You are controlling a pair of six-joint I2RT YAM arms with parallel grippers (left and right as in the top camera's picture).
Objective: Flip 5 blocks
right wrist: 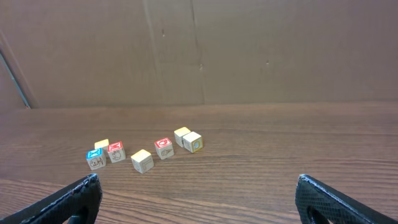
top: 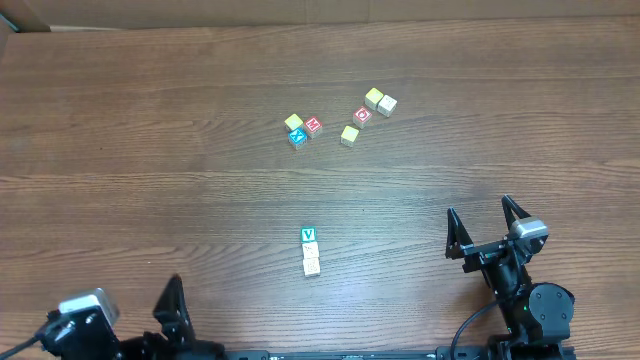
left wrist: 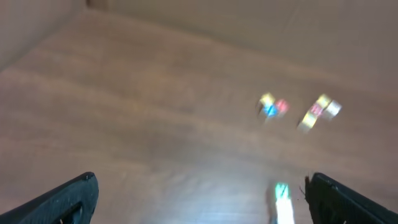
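The right hand (top: 479,210) sits low at the near right of the overhead view, its two dark fingers (top: 453,232) spread wide, pointing away from the base and holding nothing; the left hand (left wrist: 200,180) sits at the near left corner, likewise spread wide and empty, partly cut off by the frame's edge.

Lab-style robot test bench: wood-grain table (top: 150,150), cardboard backdrop (right wrist: 261,50), left arm (top: 100,330), right arm (top: 540,305).

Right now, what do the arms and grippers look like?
Both are black with two pointed fingers. The right gripper carries a silver-grey camera block and a black cable near its round joint; the left gripper carries a similar block.
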